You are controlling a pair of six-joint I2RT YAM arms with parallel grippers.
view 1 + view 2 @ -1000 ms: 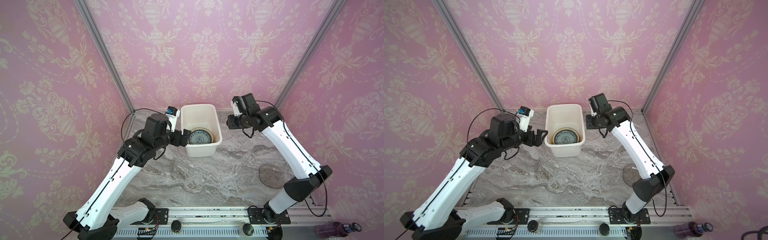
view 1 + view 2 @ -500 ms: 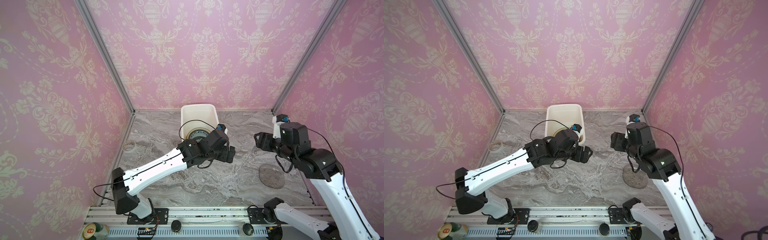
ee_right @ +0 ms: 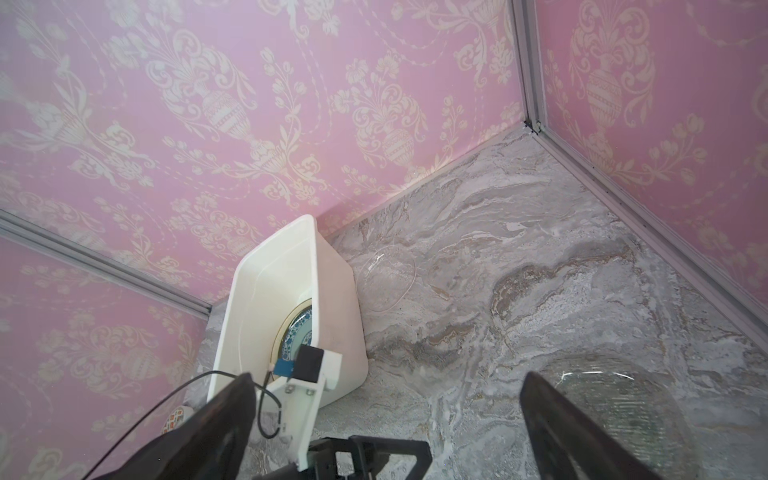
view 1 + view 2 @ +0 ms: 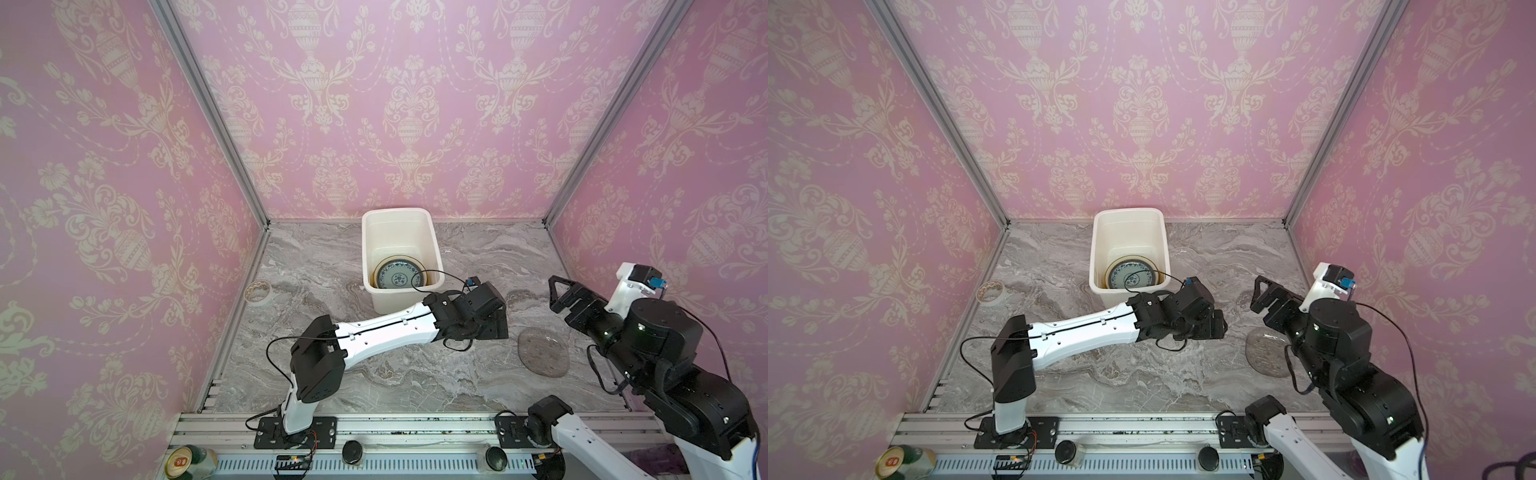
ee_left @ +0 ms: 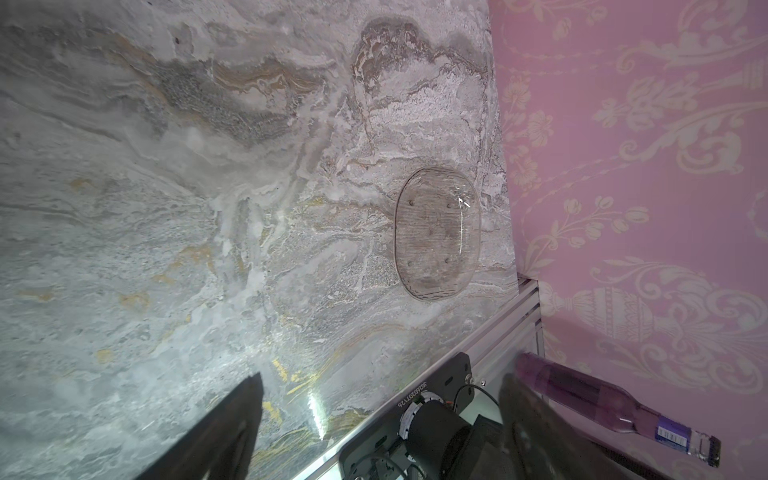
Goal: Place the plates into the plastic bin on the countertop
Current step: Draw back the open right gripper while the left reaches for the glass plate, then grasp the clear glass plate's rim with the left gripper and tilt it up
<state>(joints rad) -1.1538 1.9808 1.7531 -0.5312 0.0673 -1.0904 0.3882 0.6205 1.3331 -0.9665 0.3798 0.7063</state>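
The clear grey glass plate (image 4: 542, 351) lay flat on the countertop (image 4: 395, 382) at the front right, well apart from the plastic bin (image 4: 390, 299), which held a blue-patterned plate (image 4: 399, 276). It looked stiff, slick and breakable, so the likely hold was its thin outer rim. The left gripper (image 5: 382, 374) reached low across the middle toward it, jaws apart and empty, while the right gripper (image 4: 557, 297) hovered nearby, raised, jaws wide and empty.
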